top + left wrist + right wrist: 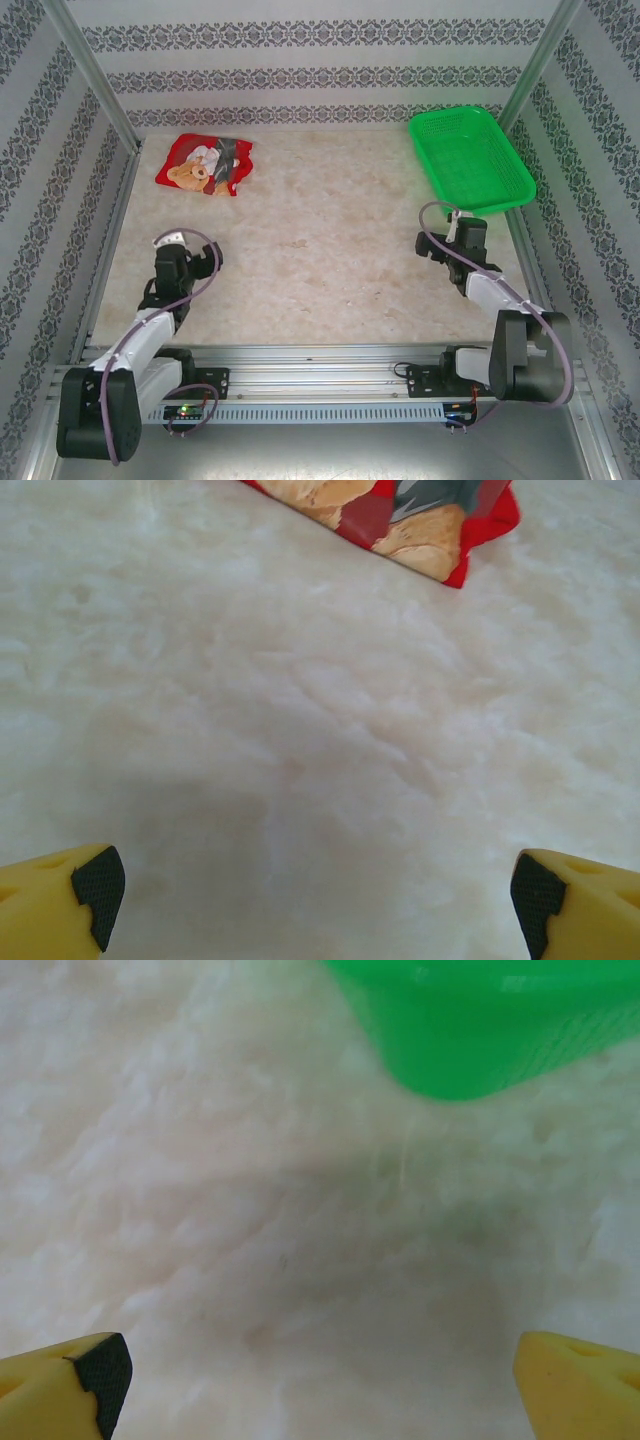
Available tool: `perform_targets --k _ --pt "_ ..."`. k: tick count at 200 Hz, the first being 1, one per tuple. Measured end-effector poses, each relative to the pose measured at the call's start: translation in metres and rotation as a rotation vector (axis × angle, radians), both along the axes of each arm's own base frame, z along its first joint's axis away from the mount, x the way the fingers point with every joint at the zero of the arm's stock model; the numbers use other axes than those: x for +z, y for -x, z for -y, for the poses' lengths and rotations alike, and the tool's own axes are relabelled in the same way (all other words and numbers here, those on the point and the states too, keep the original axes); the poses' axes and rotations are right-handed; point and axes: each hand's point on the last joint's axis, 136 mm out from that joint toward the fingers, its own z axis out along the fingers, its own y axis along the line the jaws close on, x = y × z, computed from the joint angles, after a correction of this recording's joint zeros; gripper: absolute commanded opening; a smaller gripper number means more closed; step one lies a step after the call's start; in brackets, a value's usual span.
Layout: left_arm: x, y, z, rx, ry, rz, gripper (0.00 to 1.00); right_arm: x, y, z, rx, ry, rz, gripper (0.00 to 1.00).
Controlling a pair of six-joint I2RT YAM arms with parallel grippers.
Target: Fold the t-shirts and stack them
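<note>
Top external: red t-shirt [204, 165] lies folded at the far-left corner of the table [320, 270], close to the wall; green basket [470, 160] far right. Wide bare marbled surface lies between them. Left gripper [186, 243] and right gripper [452, 237] both spread.

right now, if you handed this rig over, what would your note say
Left gripper: open, empty, over bare table, short of the t-shirt.
Right gripper: open, empty, just short of the green basket.
The t-shirt: folded, bear print up, far left corner.
Done: that fold, it seems.
Left: no other shirt in sight to stack; the basket looks empty.
</note>
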Motion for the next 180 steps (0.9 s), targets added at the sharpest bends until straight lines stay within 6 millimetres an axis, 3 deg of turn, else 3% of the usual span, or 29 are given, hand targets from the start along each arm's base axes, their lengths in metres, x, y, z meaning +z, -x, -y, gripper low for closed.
perform_targets --k 41,71,112,133,145,171,180 --pt "0.025 -0.045 -0.004 -0.004 -0.063 0.12 1.0 0.009 -0.038 -0.013 0.073 0.038 0.186 0.98" --pt "0.041 -0.074 -0.001 -0.048 -0.138 0.195 1.0 0.007 -0.045 -0.021 0.107 0.059 0.254 0.98" --pt "0.031 -0.098 0.003 -0.08 -0.189 0.25 1.0 0.018 -0.049 -0.02 0.105 0.068 0.323 0.98" --pt "0.029 -0.091 0.005 -0.081 -0.199 0.262 1.0 0.023 -0.051 -0.02 0.103 0.071 0.347 0.98" --pt "0.039 -0.081 0.003 -0.072 -0.202 0.273 1.0 0.025 -0.051 -0.02 0.103 0.072 0.354 0.98" --pt "0.102 -0.051 -0.003 -0.015 -0.217 0.412 1.0 0.025 -0.052 -0.02 0.104 0.074 0.356 0.98" --pt "0.108 -0.04 -0.007 0.007 -0.227 0.451 1.0 0.026 -0.052 -0.02 0.104 0.076 0.356 0.98"
